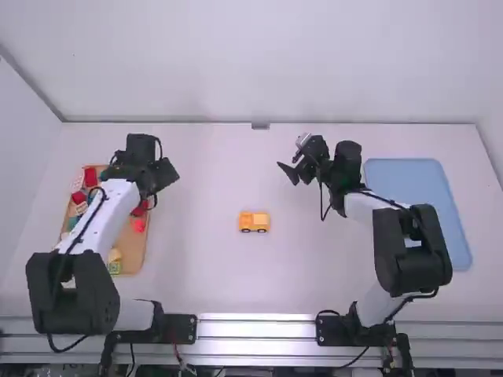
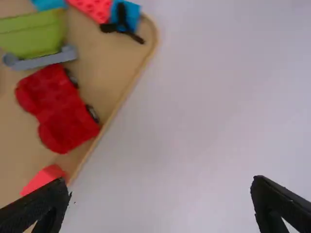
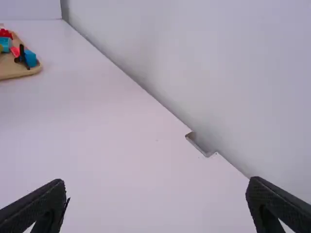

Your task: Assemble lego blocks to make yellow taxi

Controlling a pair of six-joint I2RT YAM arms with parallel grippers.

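Taxi (image 1: 254,222), yellow and small, stands on the table (image 1: 228,275), between the left claw (image 1: 167,176) and the right claw (image 1: 289,170), and nearer to the arm bases than both. Left claw has its two fingers spread wide. Right claw also has its fingers wide apart. Just outward from the left claw is the wooden tray (image 1: 135,255), with red car (image 2: 60,109) and green block (image 2: 34,34) inside. Outward from the right claw lies the blue tray (image 1: 416,177).

White table (image 1: 220,275) holds wooden tray (image 1: 132,250), yellow car (image 1: 254,221), blue tray (image 1: 413,181).
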